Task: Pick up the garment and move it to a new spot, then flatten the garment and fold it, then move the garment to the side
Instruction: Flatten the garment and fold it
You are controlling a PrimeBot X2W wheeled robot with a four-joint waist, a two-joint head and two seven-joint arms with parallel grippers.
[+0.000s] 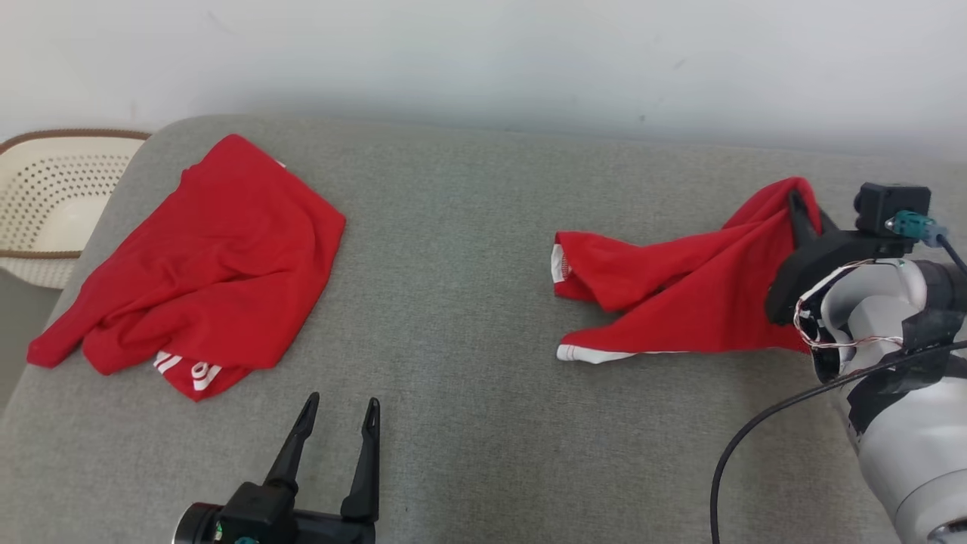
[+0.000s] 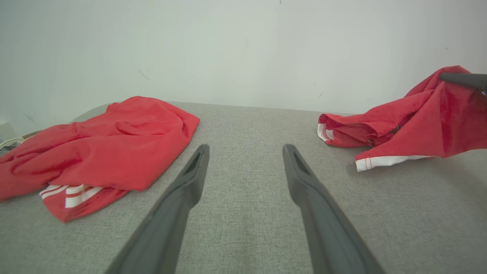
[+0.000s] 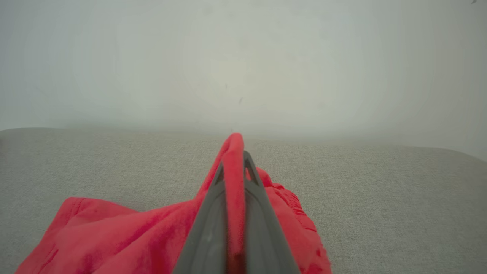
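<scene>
The right jaws are clamped on a fold of the red garment (image 3: 125,232), seen close in the right wrist view. The head view shows it trailing at the right end of the grey cushion (image 1: 468,317), with the left jaws wide open and empty near a second red garment (image 1: 211,264).

Cream perforated basket (image 1: 47,189) with brown rim beside grey fabric surface (image 1: 453,302), pale wall (image 1: 483,53) behind
</scene>
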